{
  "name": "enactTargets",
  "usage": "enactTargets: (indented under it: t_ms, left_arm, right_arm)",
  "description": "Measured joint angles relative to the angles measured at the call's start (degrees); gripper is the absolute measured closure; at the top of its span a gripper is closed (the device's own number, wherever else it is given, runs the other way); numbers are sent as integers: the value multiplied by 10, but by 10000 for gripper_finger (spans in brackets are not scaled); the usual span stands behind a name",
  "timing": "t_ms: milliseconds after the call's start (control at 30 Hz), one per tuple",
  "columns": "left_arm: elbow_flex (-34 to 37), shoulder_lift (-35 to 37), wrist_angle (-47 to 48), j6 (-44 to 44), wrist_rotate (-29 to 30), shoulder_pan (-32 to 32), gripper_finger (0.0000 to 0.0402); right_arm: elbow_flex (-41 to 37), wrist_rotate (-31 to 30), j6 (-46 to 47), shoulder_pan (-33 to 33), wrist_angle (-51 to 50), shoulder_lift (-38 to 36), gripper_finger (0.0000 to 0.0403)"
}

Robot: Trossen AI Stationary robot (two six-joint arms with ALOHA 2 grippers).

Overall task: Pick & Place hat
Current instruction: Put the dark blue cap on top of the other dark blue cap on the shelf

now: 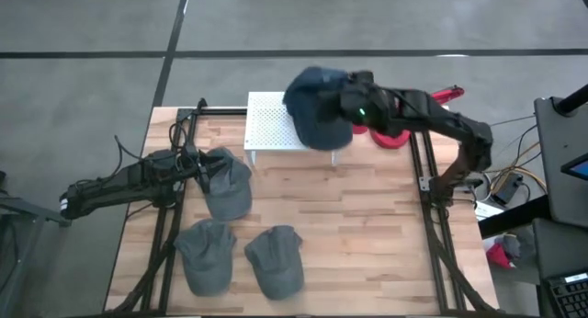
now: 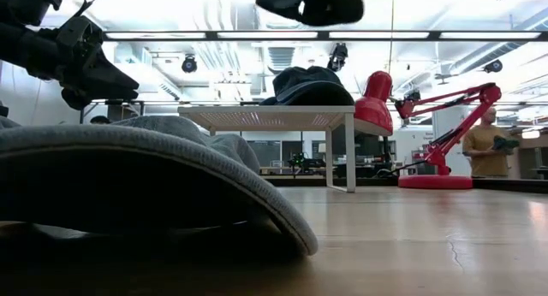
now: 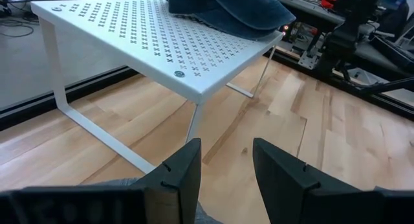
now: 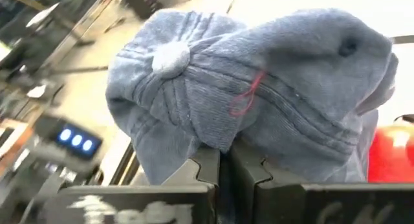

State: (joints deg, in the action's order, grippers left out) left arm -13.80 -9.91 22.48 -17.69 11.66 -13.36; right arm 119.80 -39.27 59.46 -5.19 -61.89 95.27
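Crumpled blue hat (image 1: 317, 111) on white rack (image 1: 268, 125)

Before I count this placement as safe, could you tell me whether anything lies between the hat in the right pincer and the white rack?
Another dark hat does. The right pincer is shut on the dark blue hat, which already sits over the right end of the white rack; the perforated top there holds the other hat. The three grey hats lie on the table.

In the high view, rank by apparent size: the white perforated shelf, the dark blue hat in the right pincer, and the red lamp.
1. Dark blue hat and white shelf: alike; the hat is raised nearer the camera and overlaps the shelf.
2. Red lamp, mostly hidden.
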Motion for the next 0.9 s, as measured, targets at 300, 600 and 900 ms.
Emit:
enactTargets:
  t_ms: [300, 600, 900]
  left_arm:
    - [0, 0, -2, 0, 0, 0, 259]
    - [0, 0, -2, -1, 0, 0, 259]
    - [0, 0, -2, 0, 0, 0, 259]
  right_arm:
    - [86, 1, 31, -70, -10, 86, 391]
    - [121, -8, 140, -83, -130, 112, 390]
    - [118, -17, 173, -84, -138, 114, 390]
